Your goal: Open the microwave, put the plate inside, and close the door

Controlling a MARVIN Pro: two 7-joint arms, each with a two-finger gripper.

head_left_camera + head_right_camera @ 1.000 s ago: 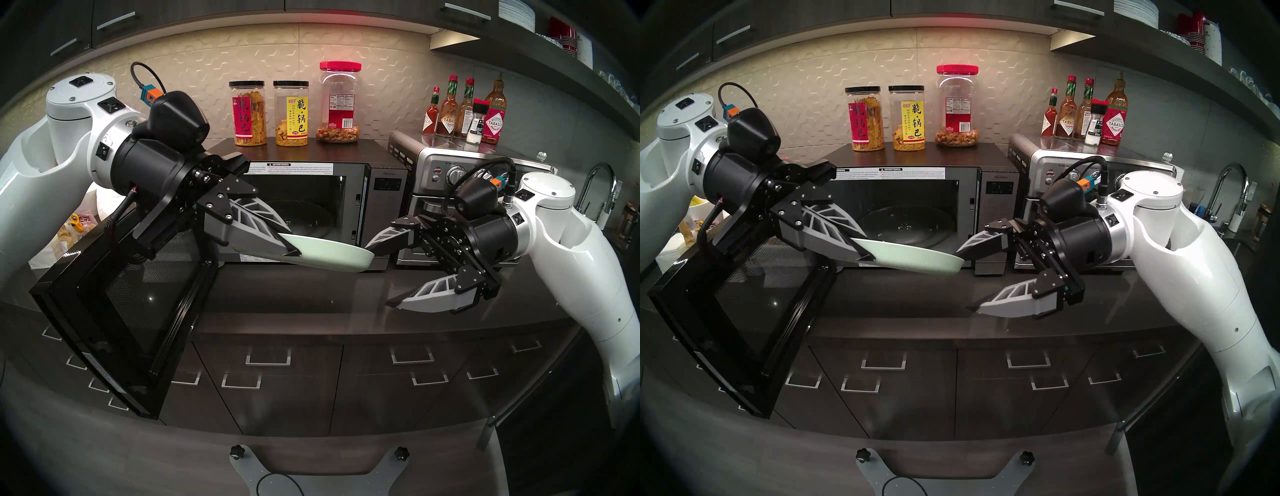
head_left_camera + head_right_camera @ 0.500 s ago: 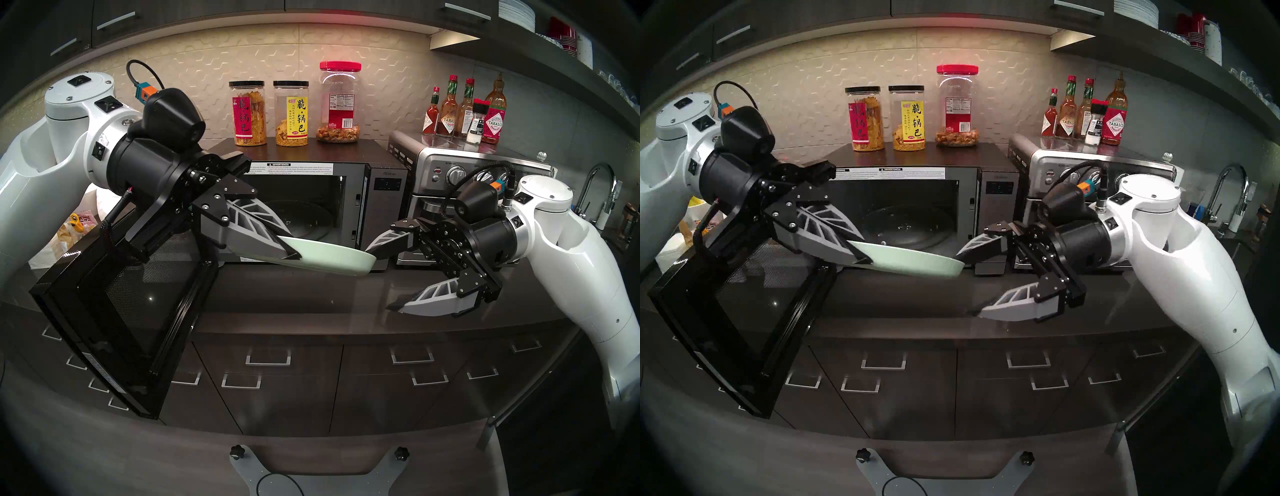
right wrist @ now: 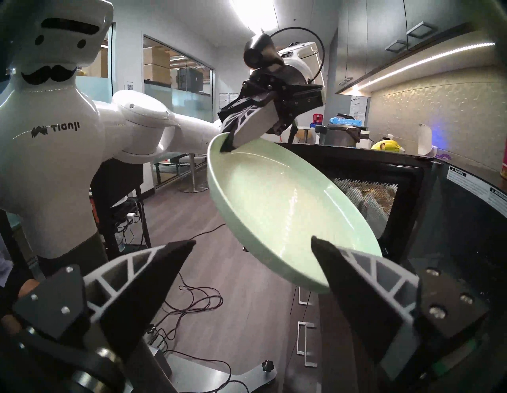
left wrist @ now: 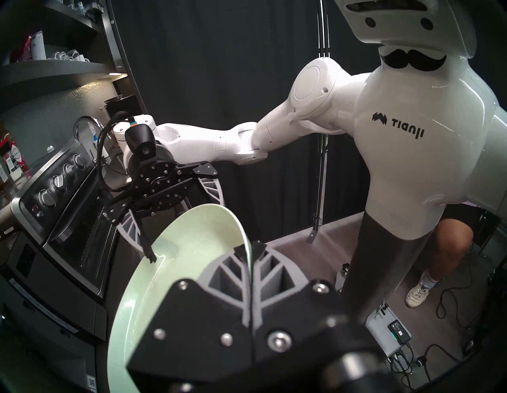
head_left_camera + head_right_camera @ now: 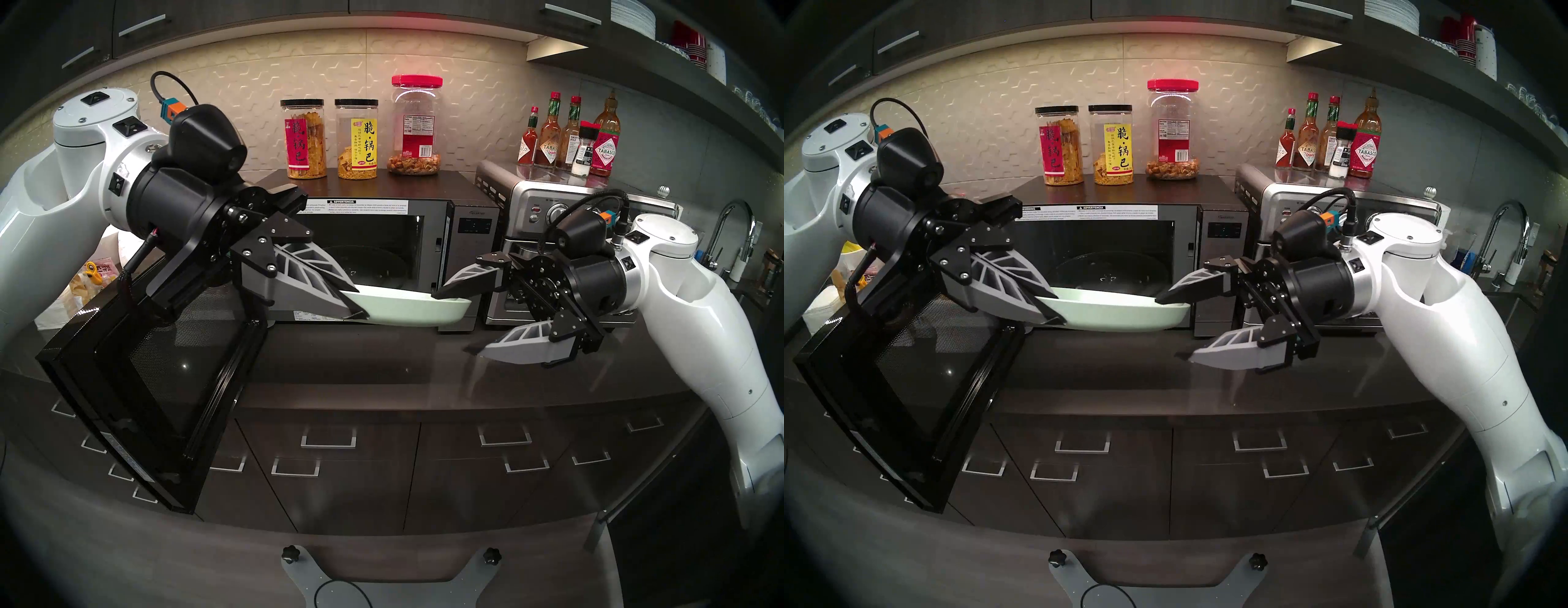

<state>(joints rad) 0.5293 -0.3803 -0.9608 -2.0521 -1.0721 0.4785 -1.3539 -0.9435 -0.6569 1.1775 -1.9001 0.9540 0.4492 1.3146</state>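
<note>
My left gripper (image 5: 358, 312) pinches the plate (image 5: 407, 310) by its rim before the open microwave (image 5: 471, 237); my right gripper (image 5: 452, 320) gapes around the opposite rim to steady it.

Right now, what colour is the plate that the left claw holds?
Pale mint green, plain; the plate shows best in the right wrist view.
</note>
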